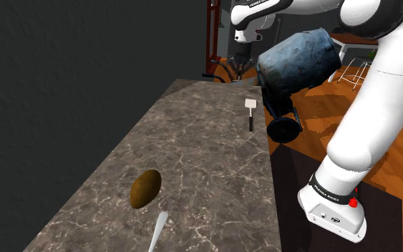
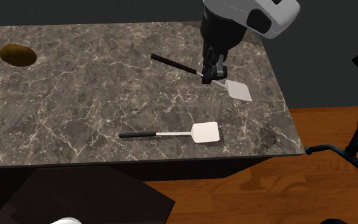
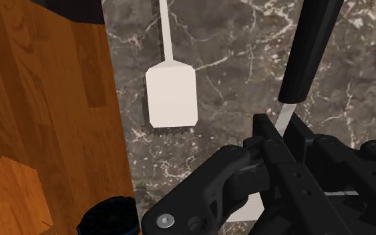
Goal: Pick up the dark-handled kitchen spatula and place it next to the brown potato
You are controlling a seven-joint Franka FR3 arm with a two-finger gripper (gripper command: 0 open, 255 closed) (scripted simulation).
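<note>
**Marble counter** (image 2: 75,108), second ext. view: potato (image 2: 18,55) sits at the far corner, well apart from the gripper (image 2: 210,75). Gripper is closed to a narrow gap on the thin shaft of the dark-handled spatula (image 2: 171,63). Grasp judged made; carry & placing beside potato are left. Second spatula (image 2: 171,133) lies nearby, apart from gripper. Wrist view shows the clasp on the shaft close up. Shoulder view shows a pale utensil (image 1: 158,228) just beside potato.

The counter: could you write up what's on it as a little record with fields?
Counter: dark marbled stone
Gripper: shut on the thin neck of a dark-handled spatula
Second spatula: lying flat nearby, untouched
Potato: brown, at the counter's far end from the gripper
Progress: spatula not yet beside the potato
</note>
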